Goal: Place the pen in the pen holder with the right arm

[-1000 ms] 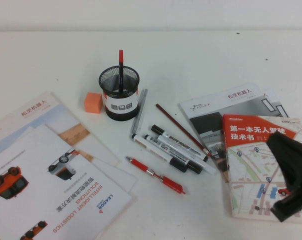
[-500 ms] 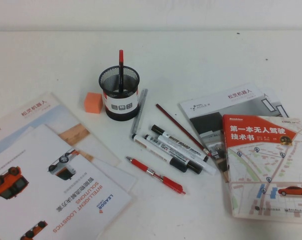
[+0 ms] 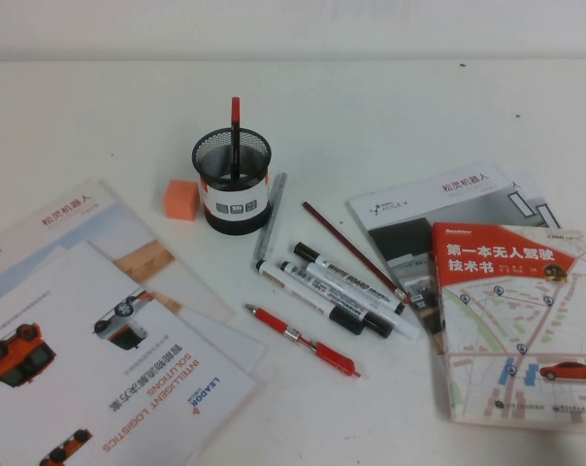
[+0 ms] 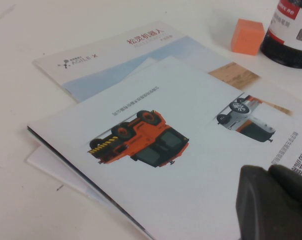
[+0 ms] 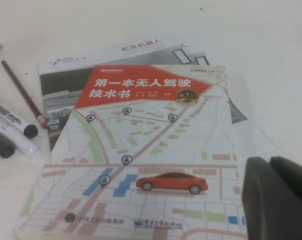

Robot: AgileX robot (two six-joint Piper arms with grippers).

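You see little of the robot: the left gripper shows as matte black rounded fingers, two blunt lumps with a thin seam between. The right gripper looks the same, dark charcoal, smooth and rounded, its fingers pressed together.

Book: "第一本无人驾驶技术书"; brochure: "LEADOR INTELLIGENT LOGISTICS SOLUTIONS"

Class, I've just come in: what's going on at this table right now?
Nothing is being handled. The pen already stands upright in the pen holder, red tip sticking out. The right gripper hangs over the map book, jaws shut and empty. The left gripper sits over the brochures. The markers lie untouched on the table.
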